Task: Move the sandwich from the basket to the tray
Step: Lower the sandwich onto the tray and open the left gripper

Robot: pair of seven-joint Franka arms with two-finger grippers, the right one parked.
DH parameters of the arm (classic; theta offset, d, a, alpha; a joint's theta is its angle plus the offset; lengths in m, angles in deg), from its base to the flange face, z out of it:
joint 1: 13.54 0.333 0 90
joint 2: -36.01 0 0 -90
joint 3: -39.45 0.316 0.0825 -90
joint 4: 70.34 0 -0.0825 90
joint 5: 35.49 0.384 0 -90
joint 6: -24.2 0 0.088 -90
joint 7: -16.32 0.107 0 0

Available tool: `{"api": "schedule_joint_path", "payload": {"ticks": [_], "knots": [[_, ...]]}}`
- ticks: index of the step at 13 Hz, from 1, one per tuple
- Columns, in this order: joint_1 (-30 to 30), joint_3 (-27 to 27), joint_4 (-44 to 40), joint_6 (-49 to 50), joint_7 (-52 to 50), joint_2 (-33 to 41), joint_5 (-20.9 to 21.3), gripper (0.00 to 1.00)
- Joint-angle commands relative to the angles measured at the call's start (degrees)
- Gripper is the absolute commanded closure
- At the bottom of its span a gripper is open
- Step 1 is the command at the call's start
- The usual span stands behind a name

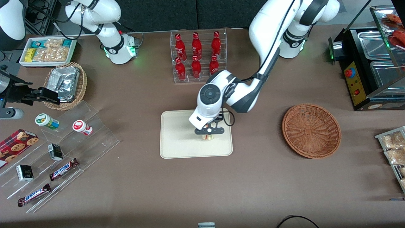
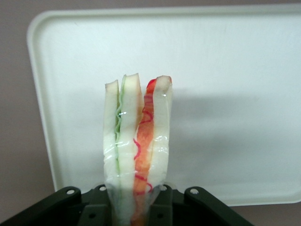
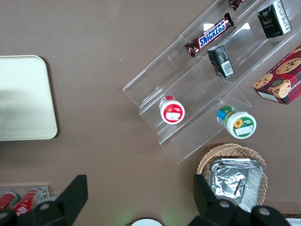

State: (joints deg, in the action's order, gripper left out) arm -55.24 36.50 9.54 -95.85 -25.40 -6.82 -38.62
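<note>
My left gripper (image 1: 208,135) hangs over the cream-beige tray (image 1: 177,139), shut on the sandwich (image 1: 208,137). In the left wrist view the sandwich (image 2: 137,141) is a plastic-wrapped wedge of white bread with green and red filling layers, held upright between the jaws, with the tray (image 2: 225,94) below it. I cannot tell whether it touches the tray. The reddish-brown wicker basket (image 1: 311,130) sits empty toward the working arm's end of the table. The tray's corner also shows in the right wrist view (image 3: 23,99).
A clear rack of red bottles (image 1: 197,55) stands farther from the front camera than the tray. A tan basket of foil packets (image 1: 65,85), a stepped acrylic stand with snacks (image 1: 60,158) and a white bin of snack packets (image 1: 47,50) lie toward the parked arm's end. A black warmer (image 1: 370,66) stands near the wicker basket.
</note>
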Motion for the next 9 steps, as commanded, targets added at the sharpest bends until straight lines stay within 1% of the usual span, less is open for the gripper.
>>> {"api": "schedule_joint_path", "payload": {"ticks": [1, 2, 4, 5, 6, 7, 8, 9], "knots": [[-0.6, 0.7, -3.1, -3.1, 2.2, -4.0, 0.9, 0.99], [-0.6, 0.7, -3.2, -6.0, 1.8, -5.7, 0.9, 0.98], [-1.2, 0.7, -3.1, -7.4, 1.3, -7.1, 1.0, 0.97], [-1.2, 0.7, -3.0, -7.5, 1.1, -7.3, 1.1, 0.92], [-1.2, 0.7, -3.1, -7.6, 1.1, -7.9, 1.1, 0.82], [-1.2, 0.7, -3.2, -7.6, 0.9, -8.0, 1.1, 0.45], [-1.2, 0.7, -3.1, -7.4, 0.8, -7.8, 0.9, 0.00], [-1.2, 0.8, -3.0, -7.1, 0.1, -7.2, 1.2, 0.00]]}}
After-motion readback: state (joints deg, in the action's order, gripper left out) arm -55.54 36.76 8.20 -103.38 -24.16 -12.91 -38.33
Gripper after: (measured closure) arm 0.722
